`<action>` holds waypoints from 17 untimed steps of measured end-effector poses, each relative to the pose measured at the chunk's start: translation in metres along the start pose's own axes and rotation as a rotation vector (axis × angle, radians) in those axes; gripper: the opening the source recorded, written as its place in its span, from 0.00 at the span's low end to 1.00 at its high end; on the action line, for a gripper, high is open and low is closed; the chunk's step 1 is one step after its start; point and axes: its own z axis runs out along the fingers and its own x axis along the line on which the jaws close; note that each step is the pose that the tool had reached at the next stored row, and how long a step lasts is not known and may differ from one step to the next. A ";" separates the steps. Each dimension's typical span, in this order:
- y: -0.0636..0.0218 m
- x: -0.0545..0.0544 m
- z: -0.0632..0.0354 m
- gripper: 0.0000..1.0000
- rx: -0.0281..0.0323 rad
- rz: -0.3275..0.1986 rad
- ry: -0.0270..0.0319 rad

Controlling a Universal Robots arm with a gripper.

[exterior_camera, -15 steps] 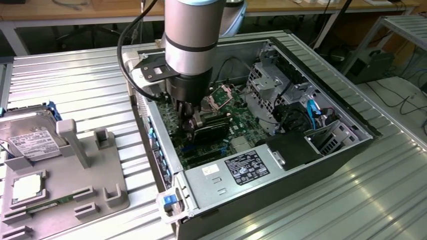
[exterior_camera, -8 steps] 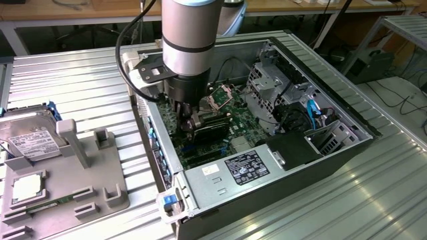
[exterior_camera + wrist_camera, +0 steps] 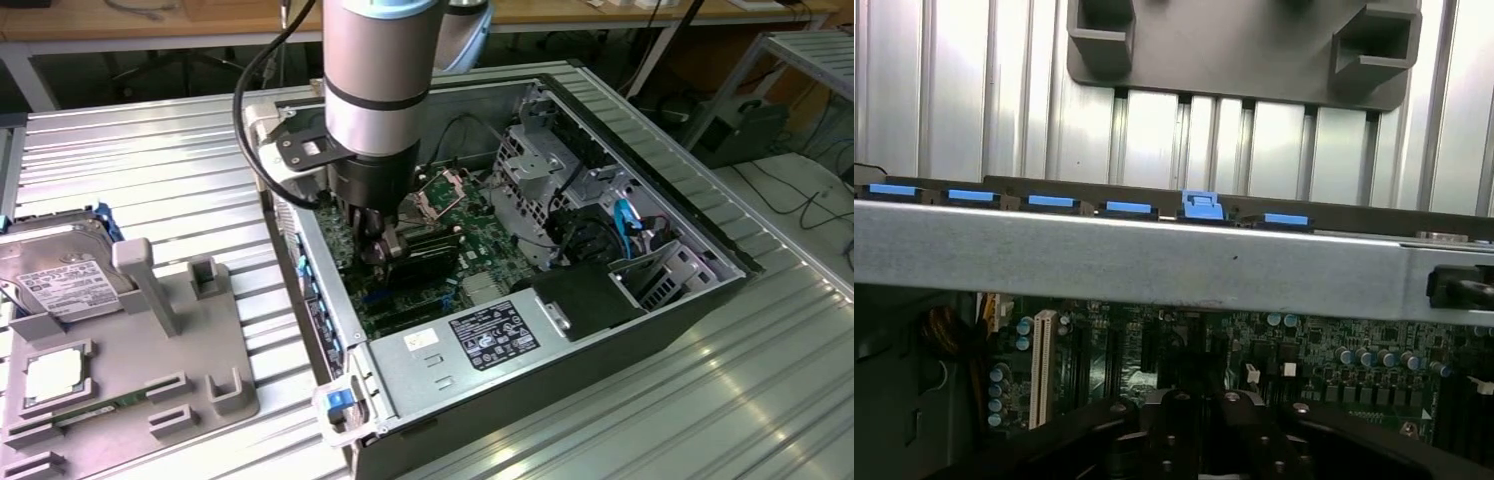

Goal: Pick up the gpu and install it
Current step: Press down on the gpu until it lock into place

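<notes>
Exterior view: the grey cylindrical robot arm reaches down into the open black-and-silver computer case (image 3: 561, 330), which lies on its side on the ribbed aluminium table (image 3: 160, 160). Its gripper (image 3: 380, 248) is low inside, close over the green motherboard (image 3: 461, 215), near the case wall on the exterior view's left. The jaws are drawn fully together. A dark flat slab, judged to be the gpu (image 3: 430, 250), sits edge-down on the board just beside the fingertips; the fingers do not grip it; whether they touch it cannot be told. On the grey plastic parts holder (image 3: 147, 350) at the exterior view's left remain a boxy silver hard drive with white label (image 3: 60, 275) and a square silver processor (image 3: 56, 373) (neither concerns this task).

Wrist view: the dark gripper (image 3: 1199, 430) hangs over the green motherboard (image 3: 1304, 350), beside a white slot connector (image 3: 1041, 365). A silver case rail (image 3: 1154, 260) with a blue plastic latch (image 3: 1201, 206) crosses above.

Assessment: pickup and carry appear done; the card is at the board. Full seating cannot be confirmed.
</notes>
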 end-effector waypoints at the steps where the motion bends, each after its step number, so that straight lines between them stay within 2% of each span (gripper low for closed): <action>1: 0.0000 0.000 0.0004 0.11 -0.0002 -0.001 0.0012; 3: 0.0000 0.001 0.0009 0.11 -0.0005 -0.003 0.0031; 5: 0.0000 0.001 0.0000 0.11 0.0002 -0.004 0.0025; 6: -0.0001 0.000 -0.0015 0.11 0.0013 -0.004 0.0013; 8: 0.0000 0.001 -0.0093 0.11 0.0000 -0.004 0.0029; 10: 0.0000 0.000 -0.0111 0.11 -0.0001 -0.004 0.0044; 12: -0.0003 -0.003 -0.0124 0.11 -0.0010 -0.005 0.0122; 14: -0.0010 -0.010 -0.0129 0.11 -0.0026 -0.005 0.0196; 17: -0.0015 -0.018 -0.0143 0.11 -0.0050 -0.005 0.0258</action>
